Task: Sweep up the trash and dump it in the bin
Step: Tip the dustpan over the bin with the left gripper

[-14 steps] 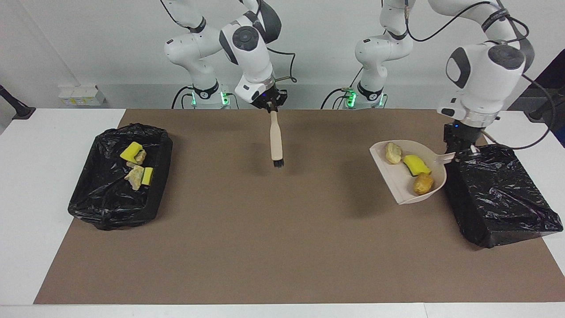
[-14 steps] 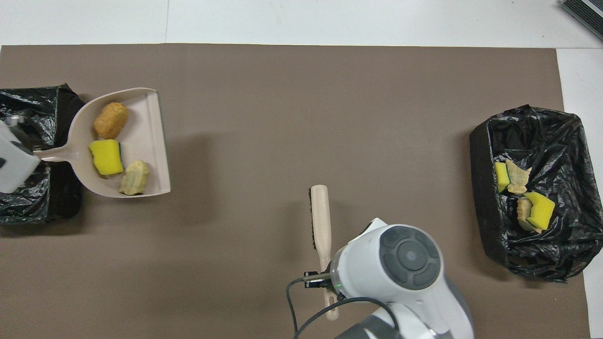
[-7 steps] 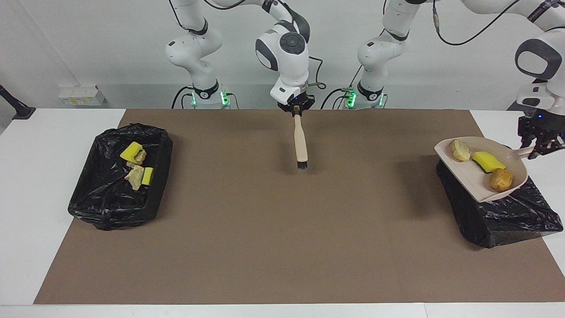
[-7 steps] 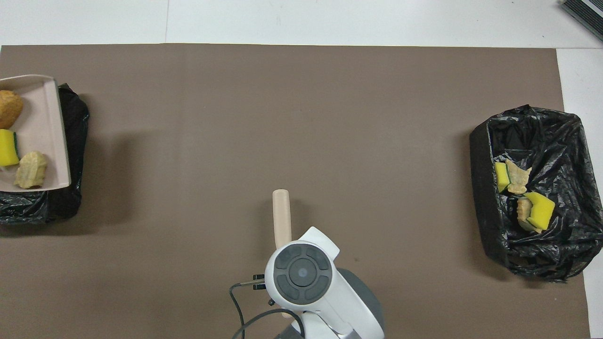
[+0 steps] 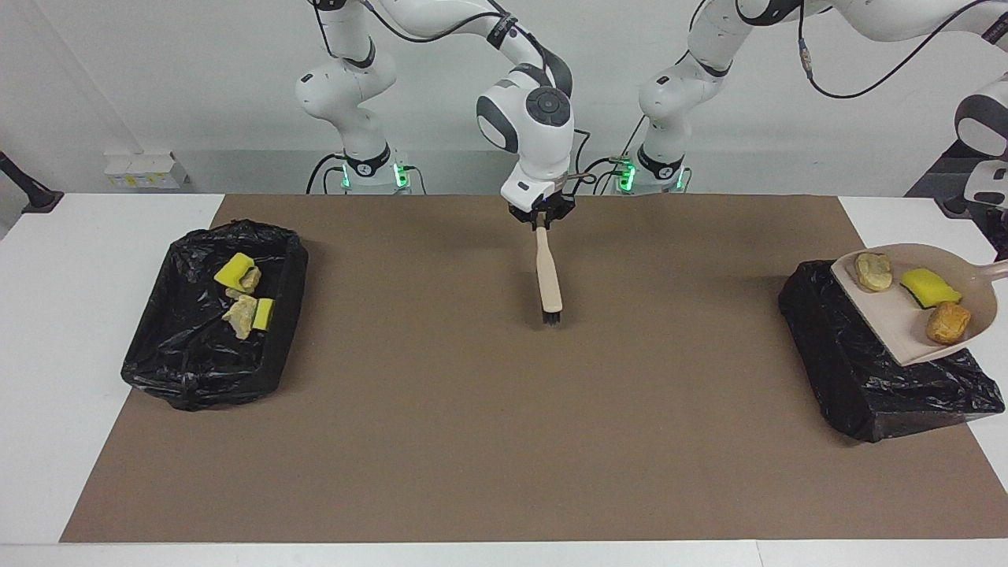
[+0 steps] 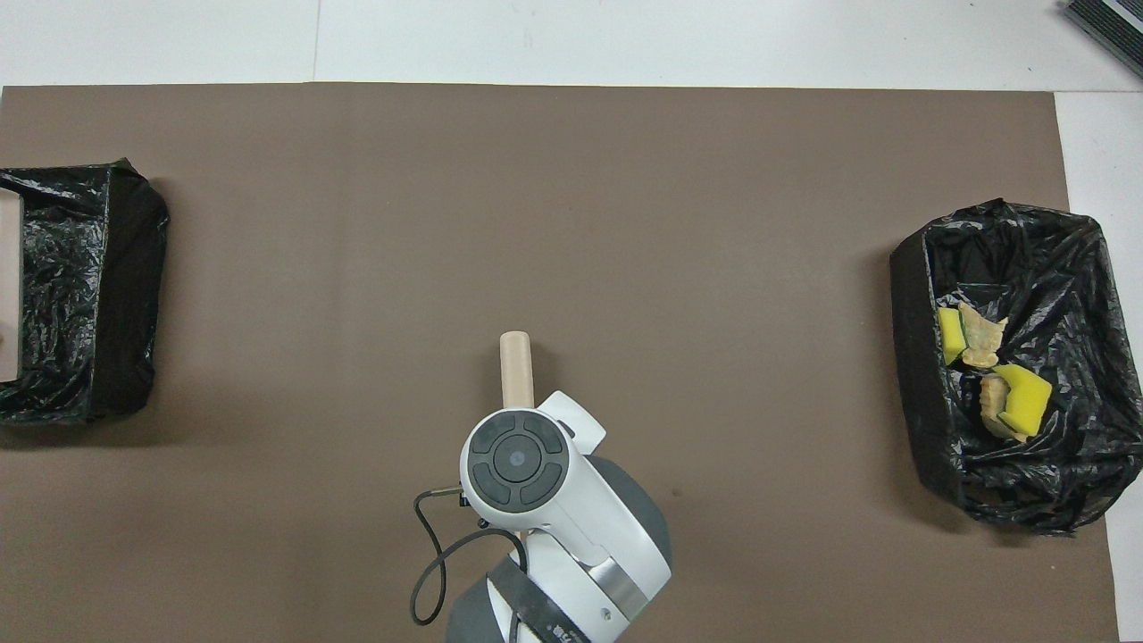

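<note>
A beige dustpan [image 5: 906, 315] hangs tilted over the black-lined bin [image 5: 874, 378] at the left arm's end of the table. It carries three pieces of trash: a pale beige chunk [image 5: 874, 270], a yellow sponge with a green layer [image 5: 929, 287] and a brown lump [image 5: 948, 323]. Its handle runs off the edge of the facing view, where my left gripper holds it out of sight. My right gripper [image 5: 540, 220] is shut on the handle of a beige brush [image 5: 549, 276], bristles down over the middle of the brown mat. In the overhead view the right arm covers its gripper and only the brush [image 6: 516, 366] shows.
A second black-lined bin [image 5: 197, 370] at the right arm's end holds several scraps of trash [image 5: 240, 295], also seen from overhead as trash [image 6: 991, 375]. The brown mat [image 5: 504, 441] covers most of the white table. The bin [image 6: 89, 295] under the dustpan shows from overhead.
The left arm carried the loaded dustpan from over the mat to above the bin at its end. The right arm shifted the brush a little toward the left arm's end.
</note>
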Controlling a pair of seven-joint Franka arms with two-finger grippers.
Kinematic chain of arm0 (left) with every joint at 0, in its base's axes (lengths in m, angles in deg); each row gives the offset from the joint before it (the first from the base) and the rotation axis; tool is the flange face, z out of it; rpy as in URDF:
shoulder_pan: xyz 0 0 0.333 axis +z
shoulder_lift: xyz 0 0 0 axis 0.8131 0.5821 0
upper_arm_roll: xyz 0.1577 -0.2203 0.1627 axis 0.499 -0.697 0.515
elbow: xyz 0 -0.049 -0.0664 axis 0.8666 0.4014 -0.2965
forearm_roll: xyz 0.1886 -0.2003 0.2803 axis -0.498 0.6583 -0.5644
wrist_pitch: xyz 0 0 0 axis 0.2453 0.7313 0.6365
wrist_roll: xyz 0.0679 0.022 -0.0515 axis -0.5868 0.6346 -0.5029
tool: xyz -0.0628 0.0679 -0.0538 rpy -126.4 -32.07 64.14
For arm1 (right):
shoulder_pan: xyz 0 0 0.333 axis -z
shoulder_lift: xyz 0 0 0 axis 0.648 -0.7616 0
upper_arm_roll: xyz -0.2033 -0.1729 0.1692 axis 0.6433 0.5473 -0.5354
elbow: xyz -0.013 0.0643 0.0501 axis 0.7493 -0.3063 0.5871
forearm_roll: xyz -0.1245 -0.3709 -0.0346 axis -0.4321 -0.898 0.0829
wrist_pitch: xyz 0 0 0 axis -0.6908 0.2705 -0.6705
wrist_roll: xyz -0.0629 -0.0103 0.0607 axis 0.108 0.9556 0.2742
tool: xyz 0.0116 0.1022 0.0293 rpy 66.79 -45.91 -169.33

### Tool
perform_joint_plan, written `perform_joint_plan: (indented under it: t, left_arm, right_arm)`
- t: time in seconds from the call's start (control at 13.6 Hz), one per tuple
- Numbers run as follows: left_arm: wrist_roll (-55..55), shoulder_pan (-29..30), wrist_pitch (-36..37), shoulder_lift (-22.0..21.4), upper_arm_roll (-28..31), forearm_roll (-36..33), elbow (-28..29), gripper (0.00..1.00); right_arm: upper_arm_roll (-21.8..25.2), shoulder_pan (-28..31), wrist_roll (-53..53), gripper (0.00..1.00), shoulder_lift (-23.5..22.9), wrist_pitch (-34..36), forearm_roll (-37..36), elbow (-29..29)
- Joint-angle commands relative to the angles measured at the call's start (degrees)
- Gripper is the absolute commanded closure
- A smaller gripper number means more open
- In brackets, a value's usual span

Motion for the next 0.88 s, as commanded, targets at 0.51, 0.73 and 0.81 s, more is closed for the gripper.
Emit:
perform_joint_plan:
  t: [0.51,0.73,0.81]
  left_arm:
    - [-13.7,-5.1,4.5,-1.0,-0.3,-25.7,3.8,1.00]
    - [-13.2,-4.8,5.5,-4.4,-0.3,-25.8,3.8,1.00]
    - [-13.1,-4.9,6.3,-5.4,-0.3,-25.8,3.8,1.00]
  right_arm:
    - [-0.5,-9.1,10.8,1.00,7.4,-1.1,-0.7,-11.6]
    - [-0.5,-10.7,10.3,1.00,10.9,-5.1,-0.7,-18.4]
    - [-0.5,-10.6,10.5,1.00,11.0,-5.0,-0.7,-18.4]
